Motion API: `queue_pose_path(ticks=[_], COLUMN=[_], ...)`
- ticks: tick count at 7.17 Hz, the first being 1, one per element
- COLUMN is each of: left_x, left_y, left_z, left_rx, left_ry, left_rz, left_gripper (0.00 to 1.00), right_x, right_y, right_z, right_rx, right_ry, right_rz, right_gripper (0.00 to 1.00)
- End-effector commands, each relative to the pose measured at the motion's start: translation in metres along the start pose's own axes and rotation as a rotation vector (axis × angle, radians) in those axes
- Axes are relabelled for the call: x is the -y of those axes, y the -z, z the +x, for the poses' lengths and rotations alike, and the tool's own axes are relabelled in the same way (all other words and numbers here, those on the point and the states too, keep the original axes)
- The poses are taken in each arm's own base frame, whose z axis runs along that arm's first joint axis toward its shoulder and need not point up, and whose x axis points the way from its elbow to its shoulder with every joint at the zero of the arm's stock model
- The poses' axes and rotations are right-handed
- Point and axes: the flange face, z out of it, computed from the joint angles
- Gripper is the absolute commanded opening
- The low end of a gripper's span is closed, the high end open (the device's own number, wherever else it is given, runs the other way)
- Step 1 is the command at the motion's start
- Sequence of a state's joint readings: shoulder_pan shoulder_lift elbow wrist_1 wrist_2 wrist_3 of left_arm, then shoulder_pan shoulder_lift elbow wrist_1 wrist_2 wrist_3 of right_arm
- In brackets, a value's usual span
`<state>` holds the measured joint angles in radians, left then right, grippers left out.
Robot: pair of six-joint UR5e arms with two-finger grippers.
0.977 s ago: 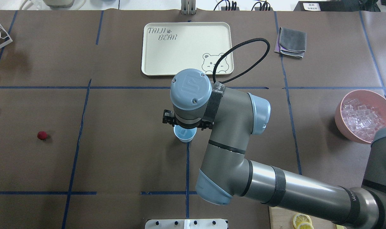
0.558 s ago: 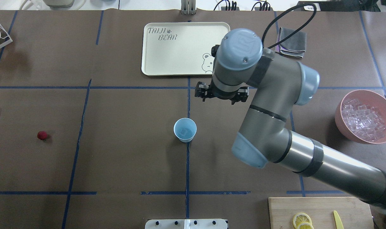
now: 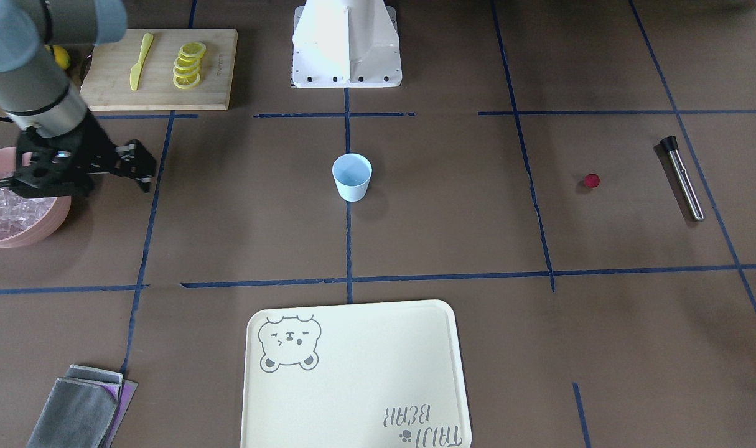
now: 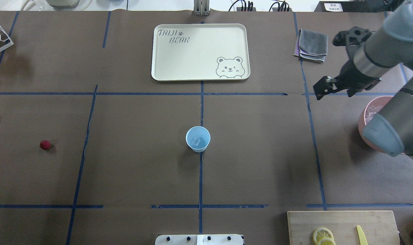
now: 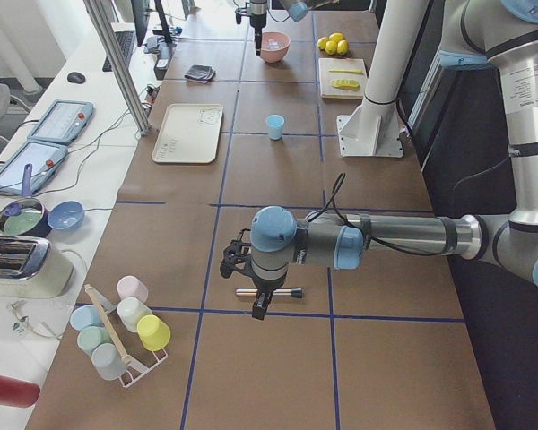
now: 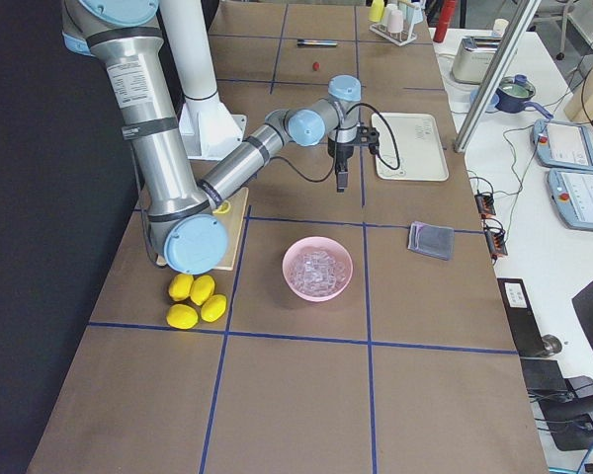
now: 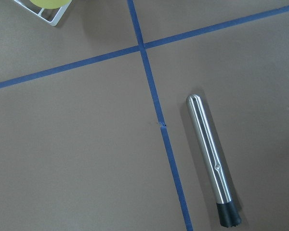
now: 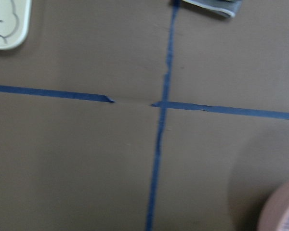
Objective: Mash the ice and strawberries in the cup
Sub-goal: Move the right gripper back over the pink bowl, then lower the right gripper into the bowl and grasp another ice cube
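Observation:
The pale blue cup [image 4: 198,139] stands upright at the table's middle, also in the front view [image 3: 352,177]. One clear ice cube [image 4: 196,140] lies inside it. More ice [image 3: 1,208] fills the pink bowl [image 4: 364,117]. The strawberry [image 4: 45,145] lies alone far to the left, but to the right in the front view [image 3: 592,180]. My right gripper [image 3: 48,185] hovers at the bowl's edge, far from the cup, fingers apart and empty; it also shows in the overhead view [image 4: 349,89]. My left gripper [image 5: 255,288] hangs over a steel muddler [image 7: 212,159]; it is open.
A cream tray [image 4: 199,51] lies beyond the cup and a grey cloth [image 4: 313,44] to its right. A cutting board [image 3: 122,81] holds lemon slices [image 3: 188,65] and a yellow knife [image 3: 140,59]. Whole lemons [image 6: 193,296] lie near it. A cup rack [image 5: 125,331] stands at the left end.
My right arm has swung from over the cup to the right, to the pink bowl. The cup now shows uncovered with an ice cube in it.

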<state>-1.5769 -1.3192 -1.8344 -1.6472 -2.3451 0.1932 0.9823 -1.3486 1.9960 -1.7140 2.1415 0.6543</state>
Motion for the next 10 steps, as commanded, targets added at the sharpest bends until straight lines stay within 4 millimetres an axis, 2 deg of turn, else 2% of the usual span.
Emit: queue_pose_path(ticks=[1, 2, 3, 4, 5, 8, 10], left_x=[0.000, 0.000, 0.000, -0.001, -0.001, -0.001, -0.001], left_y=[0.000, 0.000, 0.000, 0.000, 0.000, 0.000, -0.001], left_z=[0.000, 0.000, 0.000, 0.000, 0.000, 0.000, 0.000], left_rx=[0.000, -0.001, -0.001, -0.001, -0.001, -0.001, -0.001], left_ry=[0.000, 0.001, 0.001, 0.002, 0.002, 0.002, 0.001], left_rz=[0.000, -0.001, -0.001, -0.002, -0.002, -0.002, -0.003], left_gripper=[1.00, 1.00, 1.00, 1.00, 1.00, 1.00, 1.00], right_x=[-0.038, -0.063, -0.070, -0.066, -0.063, -0.073, -0.079], right_y=[0.001, -0.018, -0.034, -0.049, -0.057, -0.091, -0.097], right_z=[0.120, 0.152, 0.169, 0.178, 0.180, 0.172, 0.173], right_rx=[0.008, 0.016, 0.025, 0.020, 0.017, 0.003, 0.002], right_ry=[0.075, 0.090, 0.097, 0.093, 0.084, 0.109, 0.108], right_rz=[-0.024, -0.006, 0.012, 0.004, -0.004, -0.073, -0.091], right_gripper=[0.99, 0.99, 0.99, 0.98, 0.97, 0.83, 0.77])
